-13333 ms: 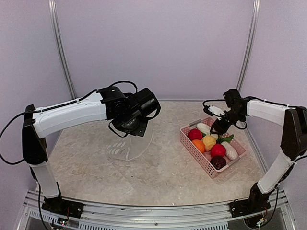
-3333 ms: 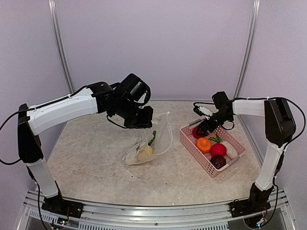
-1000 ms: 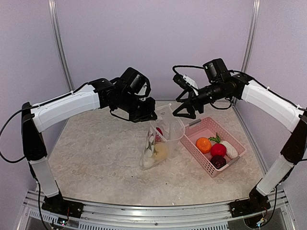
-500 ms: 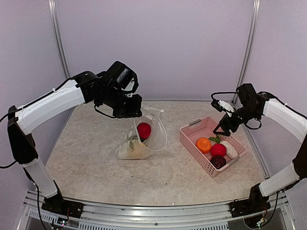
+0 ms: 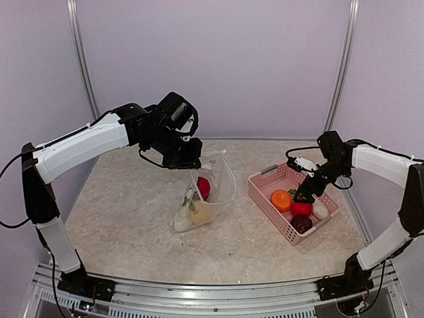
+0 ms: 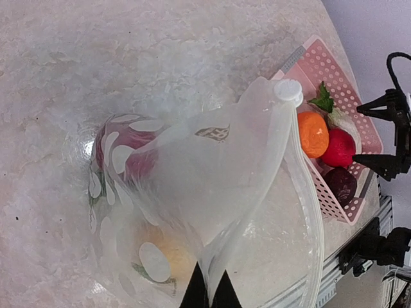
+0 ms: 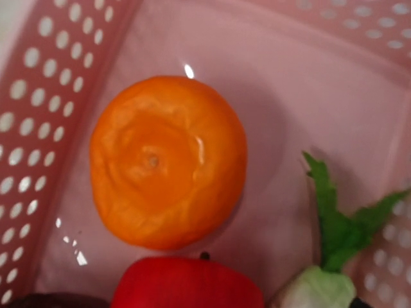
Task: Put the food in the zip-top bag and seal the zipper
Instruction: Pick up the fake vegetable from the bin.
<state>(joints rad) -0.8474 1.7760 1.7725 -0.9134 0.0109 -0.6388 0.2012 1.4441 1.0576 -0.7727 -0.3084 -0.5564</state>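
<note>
Inside basket [image 5: 275, 218], orange ball [image 5: 281, 200], inside bag [image 5: 188, 216], red ball [image 5: 203, 187]

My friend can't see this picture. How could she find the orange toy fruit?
Look for the pink basket on the right of the table. The orange fruit sits near its left wall, beside a red ball. It is the only orange thing there, round and wrinkly.

Pale, stone-patterned table [image 5: 126, 222], seen from above. Two things rest on it, well apart. At centre is the lower end of the clear, dotted zip-top bag [image 5: 191, 217], whose upper part is lifted off the surface. To the right is the pink perforated basket [image 5: 262, 197], set askew to the table's edges.
</note>
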